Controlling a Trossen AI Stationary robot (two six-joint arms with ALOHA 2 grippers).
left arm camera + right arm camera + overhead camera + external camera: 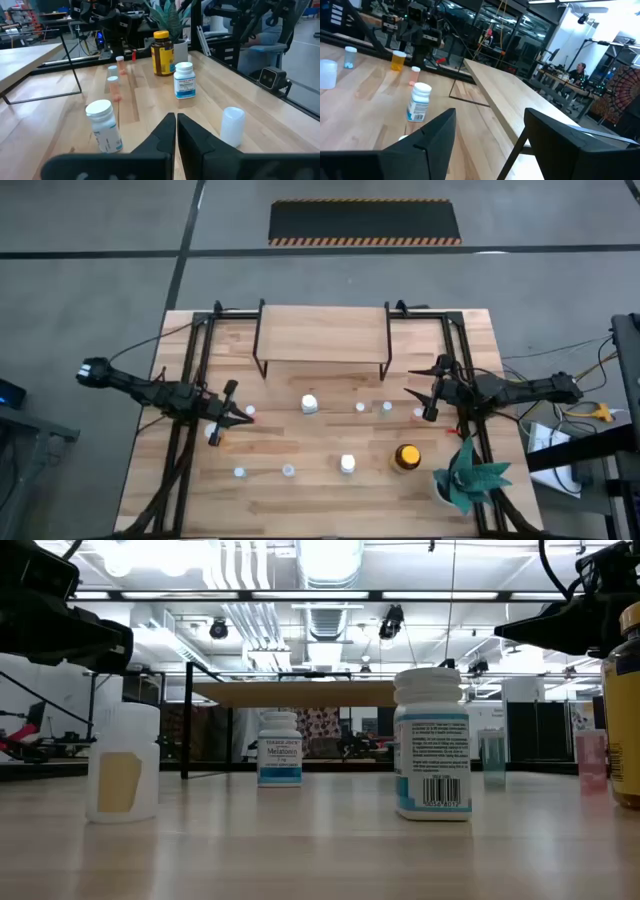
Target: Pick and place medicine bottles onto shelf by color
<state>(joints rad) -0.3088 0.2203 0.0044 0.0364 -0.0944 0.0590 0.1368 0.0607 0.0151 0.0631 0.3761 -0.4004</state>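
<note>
The medicine bottles stand upright on the wooden table, each on its base. White bottles with blue labels [310,403] [347,464] are mid-table, and an amber bottle with a yellow cap [406,457] is near the right. Small vials [386,408] [288,471] are scattered about. An orange vial [214,435] stands beside my left gripper. The shelf [322,335], a light-wood board on black legs, stands at the far side with nothing on its top. My left gripper [245,416] is shut and hovers at mid-left. My right gripper [420,390] is open at mid-right, near the shelf's right leg.
A green spiky plant [468,473] stands at the near right corner beside the amber bottle. Black frame rails [190,380] run along both table sides. Bare wood lies between the shelf and the row of bottles.
</note>
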